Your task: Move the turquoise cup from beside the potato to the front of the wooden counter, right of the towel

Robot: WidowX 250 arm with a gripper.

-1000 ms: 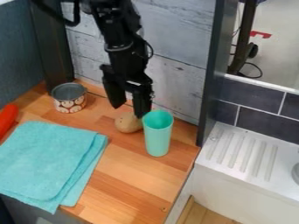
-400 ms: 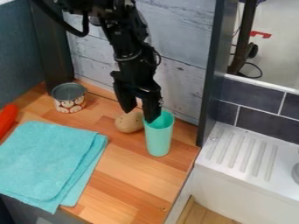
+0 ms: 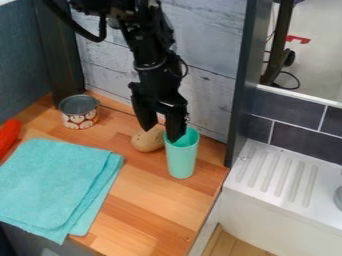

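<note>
Turquoise cup (image 3: pixel 181 162), upright on the desk (image 3: pixel 150 195); claw (image 3: pixel 162 134) above, fingers apart, one at the rim. We infer grasp alignment; closing would first call for straddling the wall.

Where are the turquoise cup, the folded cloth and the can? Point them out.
Turquoise cup (image 3: pixel 182 162): camera view, on its outer wall.
Folded cloth (image 3: pixel 52 172): camera view, on its top layer.
Can (image 3: pixel 81 120): camera view, on its patterned side.
</note>
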